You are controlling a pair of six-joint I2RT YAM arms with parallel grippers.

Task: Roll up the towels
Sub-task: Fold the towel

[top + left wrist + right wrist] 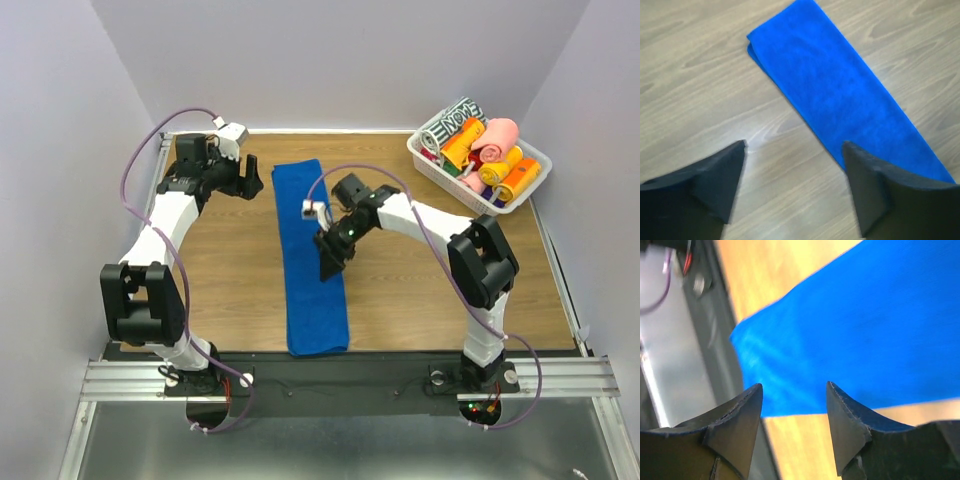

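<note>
The royal blue towel (310,250) lies flat on the wooden table as a long narrow folded strip, running from the back to the near edge. My left gripper (243,178) hovers open just left of the strip's far end, with bare wood between its fingers (795,145) and the blue towel (840,90) to the right of them. My right gripper (331,262) hangs open over the strip's right edge near its middle, holding nothing (794,385); the blue towel (865,325) fills only part of that view. A salmon pink towel roll (497,135) sits in the basket.
A white basket (428,158) at the back right holds several rolled towels, orange, red, pink and a black-and-white patterned one. The metal rail (330,375) with both arm bases runs along the near edge. Grey walls close in the left and right sides.
</note>
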